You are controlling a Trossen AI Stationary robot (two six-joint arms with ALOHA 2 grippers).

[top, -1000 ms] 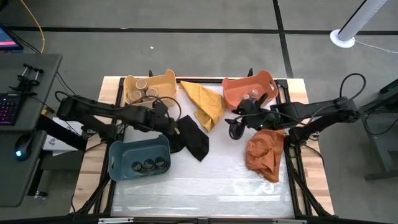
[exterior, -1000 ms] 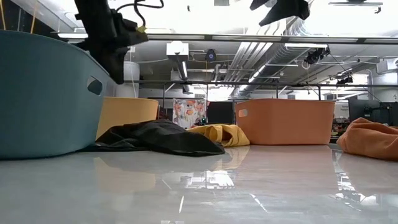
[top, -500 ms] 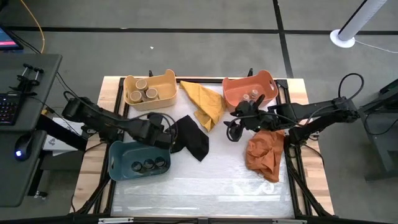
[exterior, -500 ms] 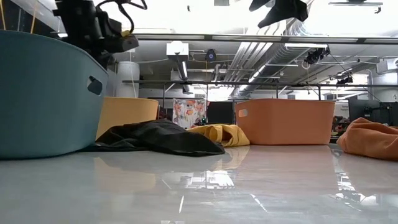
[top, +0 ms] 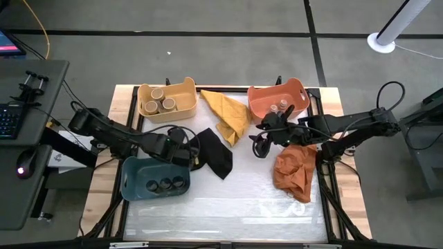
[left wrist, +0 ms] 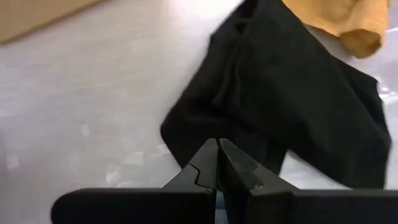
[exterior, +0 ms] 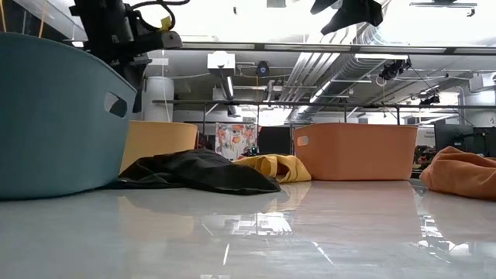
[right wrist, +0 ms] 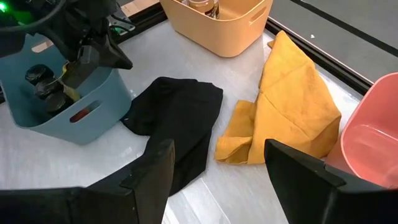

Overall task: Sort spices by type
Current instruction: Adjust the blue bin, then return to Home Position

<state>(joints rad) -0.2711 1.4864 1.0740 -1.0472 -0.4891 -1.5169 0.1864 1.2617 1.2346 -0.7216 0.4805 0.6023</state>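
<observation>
Three dark black-topped spice jars (top: 165,183) stand in the blue bin (top: 131,181). The yellow bin (top: 181,91) holds three tan-topped jars (top: 160,104), and small brownish-topped jars (top: 279,105) stand in the orange bin (top: 294,90). My left gripper (top: 188,153) is shut with nothing in it. It hangs by the blue bin's far right corner, above the edge of the black cloth (left wrist: 280,93). My right gripper (right wrist: 217,168) is open, held up in front of the orange bin, with nothing between its fingers.
The black cloth (top: 216,153) lies at mid table and the yellow cloth (top: 228,114) beyond it, between the yellow and orange bins. An orange cloth (top: 294,169) is heaped at the right, under my right arm. The near strip of the table (top: 228,207) is bare white.
My left gripper has gone toward the table's near edge and a little down, nearer to the blue bin's far right corner. Its wrist has rolled on the way. It has stayed shut.
</observation>
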